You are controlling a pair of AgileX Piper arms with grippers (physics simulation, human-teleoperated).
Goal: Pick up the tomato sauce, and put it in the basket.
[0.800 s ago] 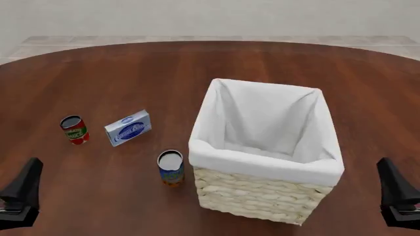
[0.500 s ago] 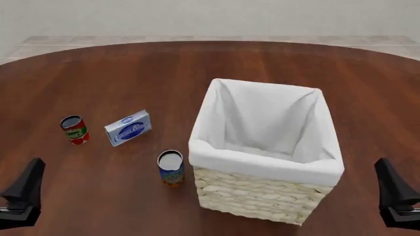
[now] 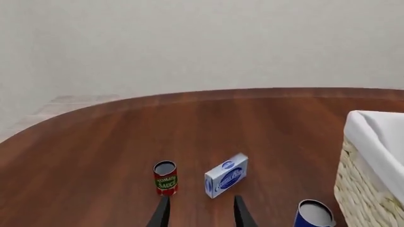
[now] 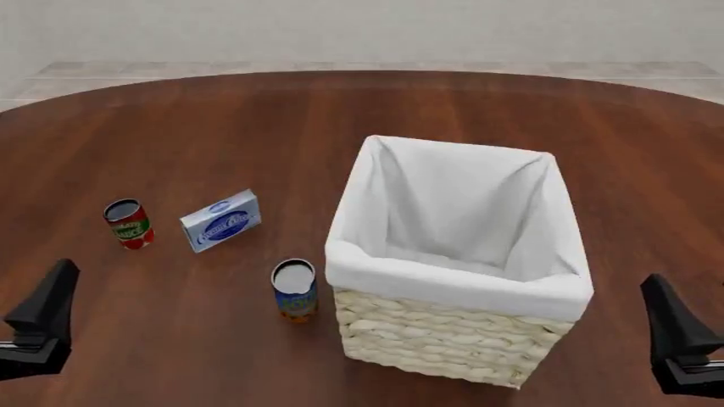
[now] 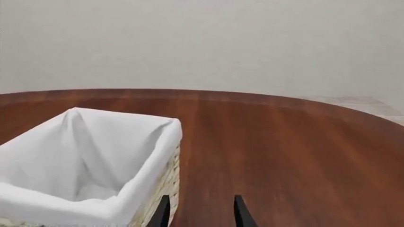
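Tomato sauce can (image 4: pixel 129 223), upright on the table (image 4: pixel 226 119), toward its left edge; not held.

Red label with a green and white band, grey top. Just to its right lies a small blue and white box (image 4: pixel 220 220), tilted, close by but apart from it. Nearer the front edge stands a second can (image 4: pixel 294 289) with a blue and orange label, upright, just beside the front left corner of the basket (image 4: pixel 453 339). The basket, pale wicker with white cloth folded over its rim, sits right of the table's middle. Left gripper (image 3: pixel 199 212) low at the front left, fingers parted and holding nothing, the sauce can ahead of it. Right gripper (image 5: pixel 199 212) at the front right, fingers likewise parted and empty, beside the basket.
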